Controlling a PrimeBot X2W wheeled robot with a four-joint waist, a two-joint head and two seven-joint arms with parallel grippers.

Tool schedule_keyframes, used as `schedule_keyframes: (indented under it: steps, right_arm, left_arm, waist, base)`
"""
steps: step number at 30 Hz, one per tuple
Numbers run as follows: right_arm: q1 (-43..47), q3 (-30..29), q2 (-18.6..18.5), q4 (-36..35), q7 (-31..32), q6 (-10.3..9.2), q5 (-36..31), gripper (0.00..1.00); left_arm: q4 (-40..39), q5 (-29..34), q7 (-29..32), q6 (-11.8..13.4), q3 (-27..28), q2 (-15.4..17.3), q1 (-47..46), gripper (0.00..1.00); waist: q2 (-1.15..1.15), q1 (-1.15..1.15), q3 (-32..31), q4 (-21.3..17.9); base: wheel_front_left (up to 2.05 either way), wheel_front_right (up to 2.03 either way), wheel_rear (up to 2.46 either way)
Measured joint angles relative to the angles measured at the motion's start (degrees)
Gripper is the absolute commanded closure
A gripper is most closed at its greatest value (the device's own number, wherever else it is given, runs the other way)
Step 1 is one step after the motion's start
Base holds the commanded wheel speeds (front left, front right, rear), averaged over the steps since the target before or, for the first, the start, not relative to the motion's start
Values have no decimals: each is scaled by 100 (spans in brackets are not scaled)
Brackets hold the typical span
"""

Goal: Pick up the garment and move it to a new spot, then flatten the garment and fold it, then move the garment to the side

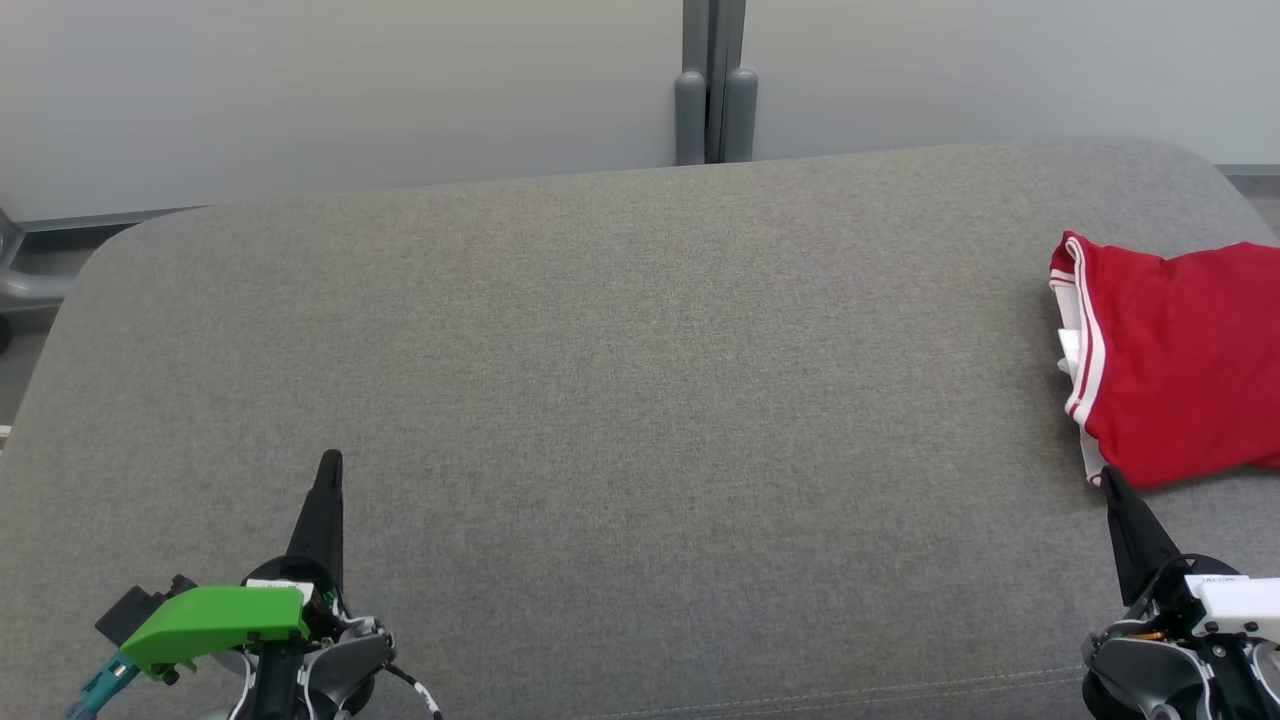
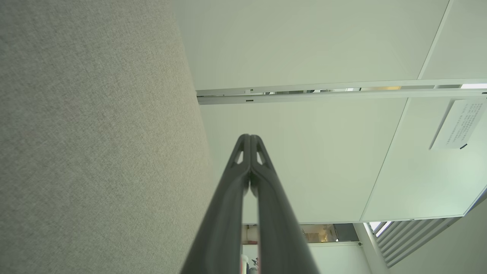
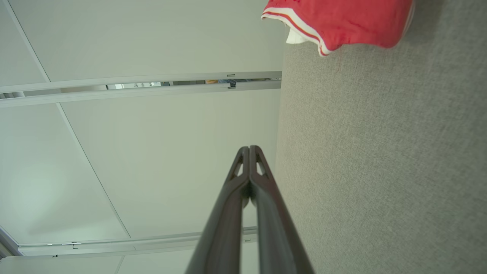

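The garment (image 1: 1175, 365) is red with white trim, folded into a compact stack at the right edge of the grey upholstered surface (image 1: 600, 400); it runs past the frame's right side. In the right wrist view the garment (image 3: 342, 23) lies at the top. My right gripper (image 1: 1112, 478) is shut and empty, its tip just below the garment's near left corner. The same closed tips show in the right wrist view, right gripper (image 3: 249, 148). My left gripper (image 1: 330, 460) is shut and empty at the lower left, far from the garment. Its closed tips show as left gripper (image 2: 250, 137).
A pale partition wall (image 1: 350, 90) with a grey vertical post (image 1: 714, 90) stands behind the surface. The surface's far edge curves down at the left corner (image 1: 110, 250). A wide stretch of grey fabric lies between the two grippers.
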Motion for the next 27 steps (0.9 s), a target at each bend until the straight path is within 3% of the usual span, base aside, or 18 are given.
schedule_keyframes:
  steps: [27]
  right_arm:
    - [-1, -15, 12, 0, 15, 0, -4, 100]
  left_arm:
    - [0, 0, 0, 0, 0, 0, 0, 100]
  waist:
    - [0, 0, 0, 0]
  base:
    - [0, 0, 0]
